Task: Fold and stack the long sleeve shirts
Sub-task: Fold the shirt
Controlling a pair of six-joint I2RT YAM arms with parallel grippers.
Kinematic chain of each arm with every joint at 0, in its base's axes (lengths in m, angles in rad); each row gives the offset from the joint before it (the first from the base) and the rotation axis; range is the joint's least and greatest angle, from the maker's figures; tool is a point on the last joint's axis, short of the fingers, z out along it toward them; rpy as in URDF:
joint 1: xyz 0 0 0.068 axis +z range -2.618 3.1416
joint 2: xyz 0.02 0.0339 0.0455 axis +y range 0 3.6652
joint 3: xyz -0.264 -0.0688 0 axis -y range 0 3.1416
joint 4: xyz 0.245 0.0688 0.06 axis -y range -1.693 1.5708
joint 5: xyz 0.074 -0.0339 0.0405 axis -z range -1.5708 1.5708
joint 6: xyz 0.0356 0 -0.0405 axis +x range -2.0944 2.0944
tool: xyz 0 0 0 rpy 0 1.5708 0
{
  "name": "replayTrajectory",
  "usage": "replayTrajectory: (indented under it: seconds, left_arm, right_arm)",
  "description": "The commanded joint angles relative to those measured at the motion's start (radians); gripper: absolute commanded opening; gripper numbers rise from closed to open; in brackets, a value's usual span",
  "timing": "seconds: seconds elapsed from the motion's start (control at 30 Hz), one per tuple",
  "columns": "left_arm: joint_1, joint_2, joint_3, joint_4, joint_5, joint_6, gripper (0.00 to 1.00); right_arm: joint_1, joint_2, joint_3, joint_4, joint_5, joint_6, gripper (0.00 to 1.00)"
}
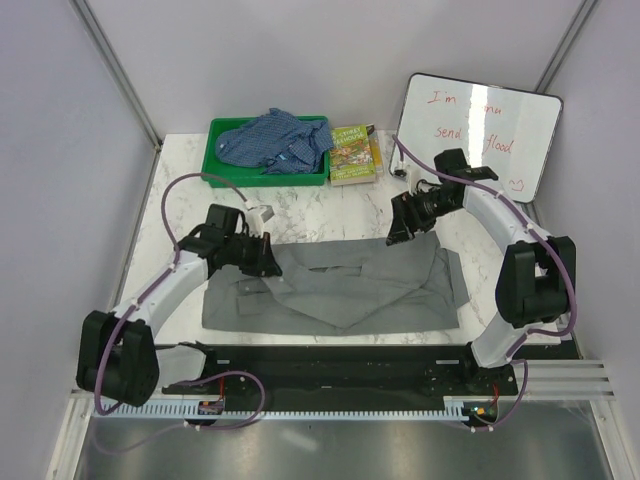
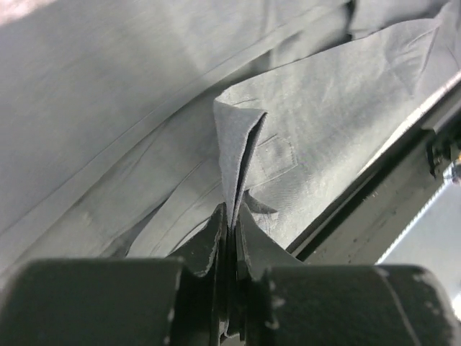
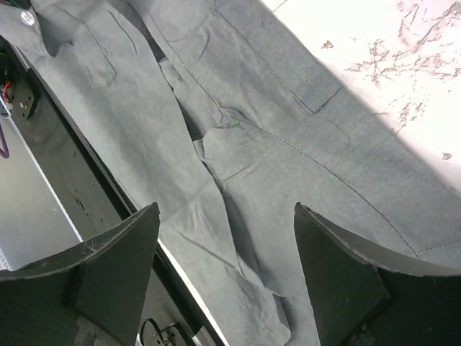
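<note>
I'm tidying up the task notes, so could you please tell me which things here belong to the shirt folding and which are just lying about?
For the job: grey shirt, laid out near the front; blue checked shirt, bunched in the green tray.
Lying about: book, whiteboard, and that tray.

White marble table: grey shirt spread near front; green tray, book, whiteboard along back.

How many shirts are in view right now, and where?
2. The grey shirt lies on the table near the front; the blue shirt is bunched in the green tray at the back. More could hide beneath it.
</note>
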Motion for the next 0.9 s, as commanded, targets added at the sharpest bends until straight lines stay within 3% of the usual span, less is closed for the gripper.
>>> replayTrajectory:
  seconds: [0.0,0.17,0.3,0.57,0.7,0.87]
  left_arm:
    - [0.054,-0.134,-0.083,0.107,-0.018,-0.078,0.12]
    - [0.115,-0.252,-0.168,0.204,0.064,-0.072,0.14]
    - [0.115,-0.326,-0.195,0.241,0.255,0.003,0.11]
    - [0.118,-0.326,-0.192,0.186,-0.03,-0.044,0.12]
    - [0.118,-0.272,-0.163,0.146,-0.166,-0.073,0.25]
    - [0.147,-0.19,-0.136,0.107,-0.22,-0.124,0.32]
  right_arm:
    - [0.003,0.014,0.028,-0.016,-0.002,-0.039,0.82]
    - [0.018,0.017,0.011,-0.019,0.003,-0.052,0.78]
    - [0.021,0.028,-0.022,-0.014,0.009,-0.062,0.75]
    - [0.033,0.042,-0.013,-0.01,0.026,-0.059,0.73]
    - [0.044,0.033,-0.016,-0.013,0.049,-0.059,0.73]
    - [0.058,0.026,-0.021,-0.023,0.076,-0.062,0.73]
